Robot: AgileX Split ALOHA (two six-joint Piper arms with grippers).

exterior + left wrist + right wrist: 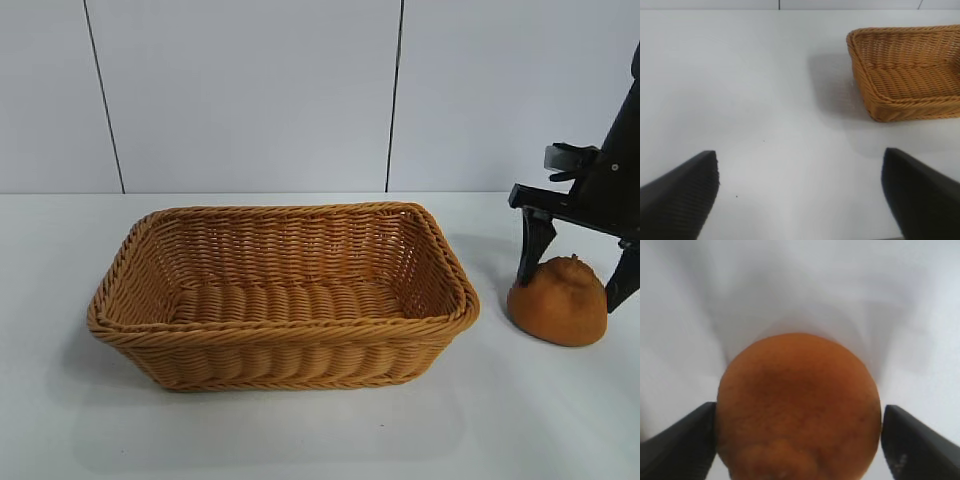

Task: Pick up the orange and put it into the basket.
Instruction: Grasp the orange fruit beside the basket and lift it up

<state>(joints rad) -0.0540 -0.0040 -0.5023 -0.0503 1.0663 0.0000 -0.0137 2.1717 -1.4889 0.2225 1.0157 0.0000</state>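
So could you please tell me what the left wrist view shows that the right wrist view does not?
Only the left wrist view shows the golden-tan woven wicker basket and the left gripper, open over bare table. Only the right wrist view shows the lumpy dull orange-brown orange, sitting between the right gripper fingers. Both share the white table and a pair of black fingers at the frame's lower corners.

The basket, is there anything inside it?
Nothing shows inside the basket, just its woven floor. The near wall hides a strip of that floor. The orange is outside, on the table, between the right end effector's fingers.
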